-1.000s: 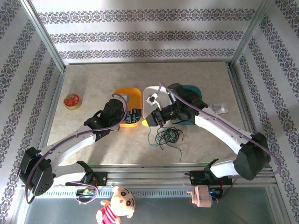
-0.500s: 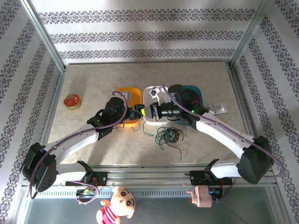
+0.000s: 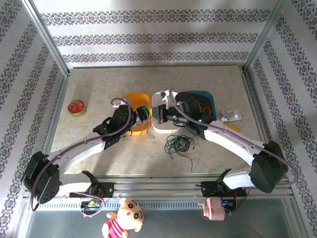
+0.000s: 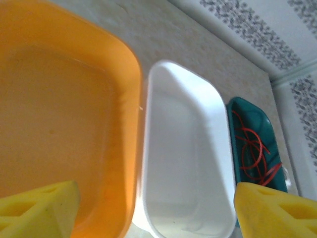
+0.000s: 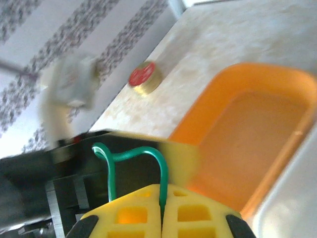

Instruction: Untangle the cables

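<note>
Teal tray (image 3: pixel 209 97) at 2 o'clock from above already holds a red cable (image 3: pixel 200 105); dark tangle (image 3: pixel 178 145) sits on the table (image 3: pixel 99 84) at 6 o'clock of the white tray (image 3: pixel 161 130), so most sorting's left imo; left wrist cam: left claw (image 4: pixel 156 198) gaping wide, nothing in it, orange tray (image 4: pixel 59 109) at 9 o'clock; right wrist cam: right claw (image 5: pixel 162 210) clenched on a green cable (image 5: pixel 162 171), probably the strand being worked now.

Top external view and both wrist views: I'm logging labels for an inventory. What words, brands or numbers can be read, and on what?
No legible text anywhere.
Round tin, red lid: any print too small here, blurred in the right wrist view.
Orange tray, white tray, teal tray: no print seen.
</note>
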